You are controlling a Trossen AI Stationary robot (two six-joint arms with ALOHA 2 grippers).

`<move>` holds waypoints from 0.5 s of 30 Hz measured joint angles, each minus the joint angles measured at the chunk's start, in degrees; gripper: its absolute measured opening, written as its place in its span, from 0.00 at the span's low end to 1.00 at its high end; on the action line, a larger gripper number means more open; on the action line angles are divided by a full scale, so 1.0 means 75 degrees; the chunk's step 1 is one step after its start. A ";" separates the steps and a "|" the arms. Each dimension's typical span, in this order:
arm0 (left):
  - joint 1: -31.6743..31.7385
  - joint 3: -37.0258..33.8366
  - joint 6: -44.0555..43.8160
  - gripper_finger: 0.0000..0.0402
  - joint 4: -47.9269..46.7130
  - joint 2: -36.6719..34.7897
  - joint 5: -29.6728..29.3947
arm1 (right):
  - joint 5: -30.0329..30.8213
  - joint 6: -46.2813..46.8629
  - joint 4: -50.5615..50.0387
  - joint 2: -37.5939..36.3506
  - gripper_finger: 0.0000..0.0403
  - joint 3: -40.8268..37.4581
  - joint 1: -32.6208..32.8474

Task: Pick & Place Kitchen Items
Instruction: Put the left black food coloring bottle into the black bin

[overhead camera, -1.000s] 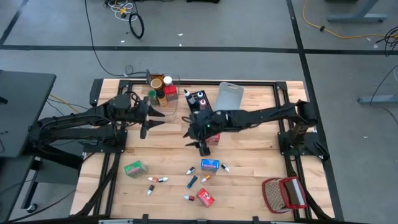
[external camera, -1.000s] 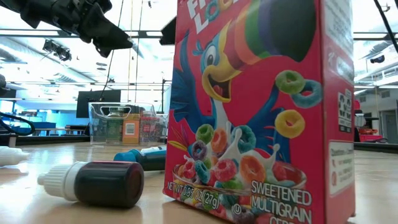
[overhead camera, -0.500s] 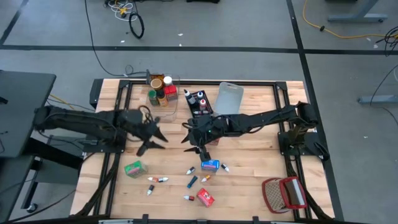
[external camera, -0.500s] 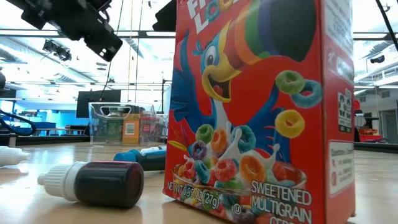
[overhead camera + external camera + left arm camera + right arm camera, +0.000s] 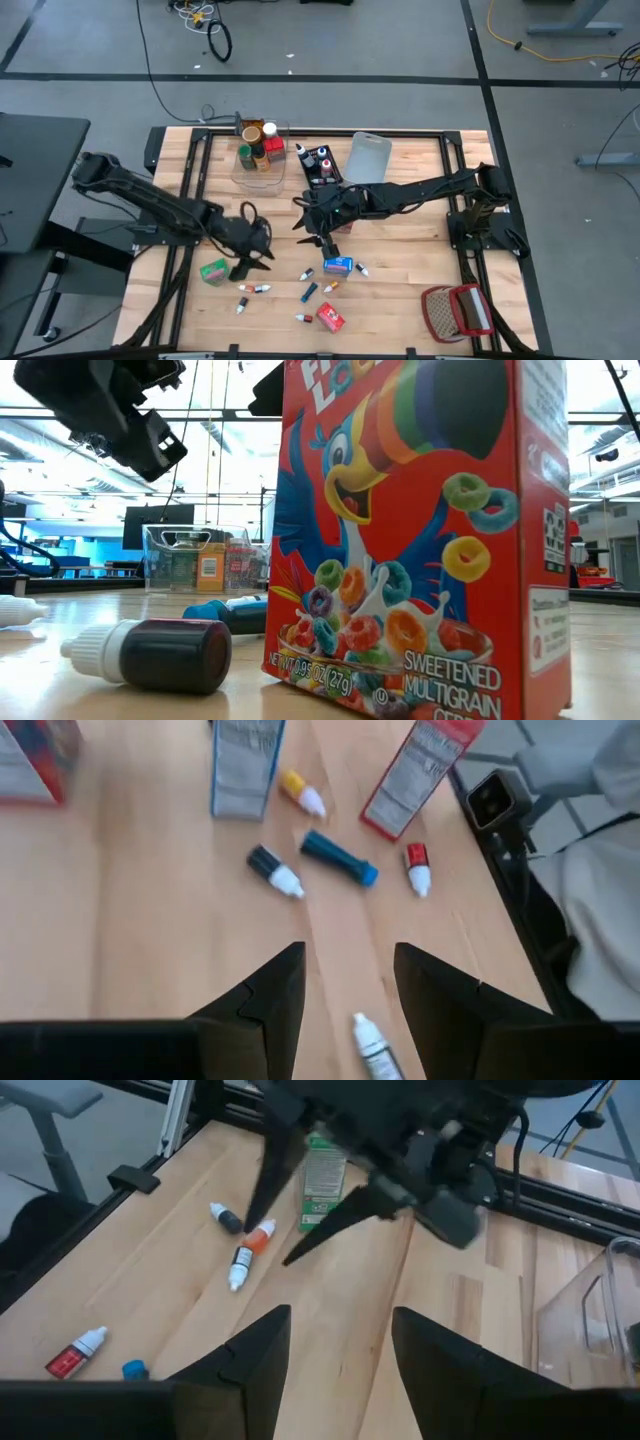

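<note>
Since a second before, my left arm had swung away from the clear bin at the back of the table and come forward over the loose groceries, while my right arm had shifted only slightly.

The kitchen items lay scattered across the front half of the table: a green box towards the left, a blue box near the middle, and a red cereal box close to the front edge. Small food-colouring tubes lay between them. My left wrist view showed a blue tube, a dark tube with a white cap and a red tube on the wood.

My left gripper hung just beside the green box, its fingers apart with nothing between them and a white tube on the wood below them. My right gripper hovered just behind the blue box, its fingers likewise spread and empty.

Further back, jars and cans stood in the clear bin, with the black bin and the grey-blue bin to its right. The wire basket sat at the front right corner.
</note>
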 joint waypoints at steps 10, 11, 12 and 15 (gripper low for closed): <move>-0.0960 0.0241 -0.1022 0.40 -0.0032 0.1685 -0.0309 | -0.0002 0.0000 -0.0310 0.0000 0.47 0.0000 0.0000; -0.1037 0.0239 -0.1144 0.40 -0.0016 0.1876 -0.0312 | -0.0003 0.0000 -0.0404 0.0000 0.47 0.0000 0.0000; -0.1104 0.0238 -0.1254 0.40 0.0009 0.2061 -0.0331 | -0.0003 0.0000 -0.0491 0.0000 0.47 0.0000 0.0000; -0.1245 0.0238 -0.1919 0.40 0.0016 0.2525 -0.0467 | -0.0002 0.0000 -0.0662 0.0000 0.47 0.0000 0.0000</move>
